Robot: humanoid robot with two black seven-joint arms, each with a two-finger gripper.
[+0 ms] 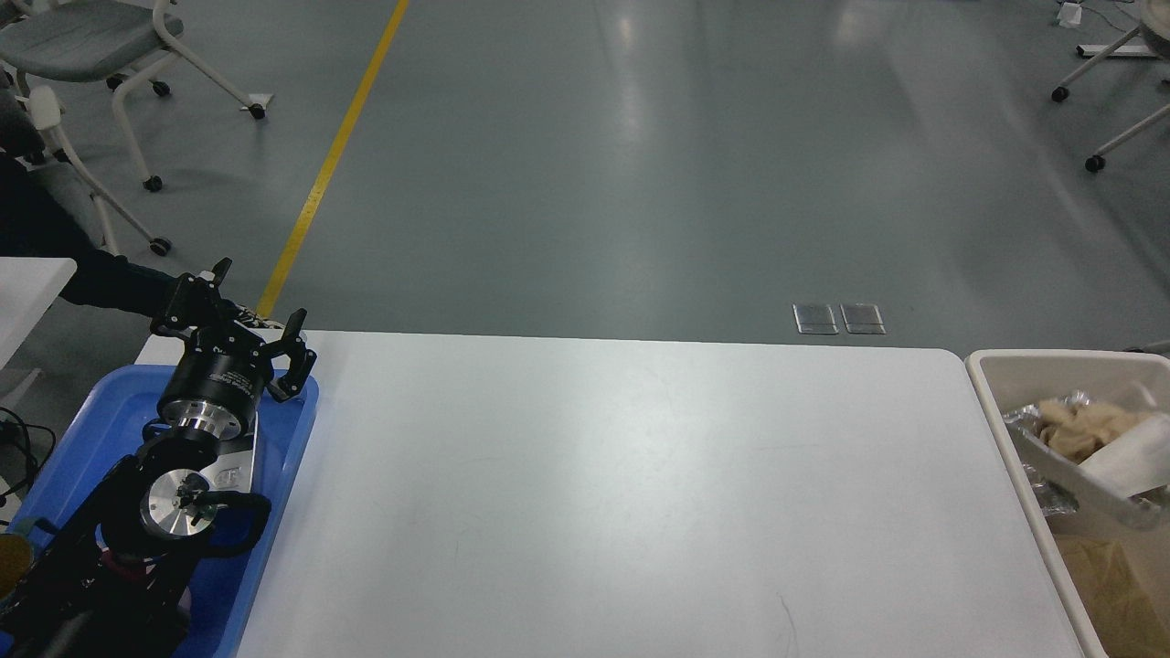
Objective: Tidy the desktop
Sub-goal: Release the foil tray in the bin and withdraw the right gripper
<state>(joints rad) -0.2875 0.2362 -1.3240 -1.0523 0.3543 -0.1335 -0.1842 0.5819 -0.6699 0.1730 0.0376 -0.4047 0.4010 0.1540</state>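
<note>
The desktop (pixel 622 484) is a wide white tabletop with rounded corners, and its visible surface is bare. My left gripper (pixel 239 315) is open and empty, its black fingers spread above the far end of a blue plastic tray (pixel 91 411) at the desktop's left edge. My left arm hides most of the tray's inside. My right gripper is out of view.
A beige bin (pixel 992 384) stands at the desktop's right edge and holds crumpled wrappers, paper and a white item. Wheeled chairs stand on the grey floor at the far left and far right. A yellow line runs along the floor.
</note>
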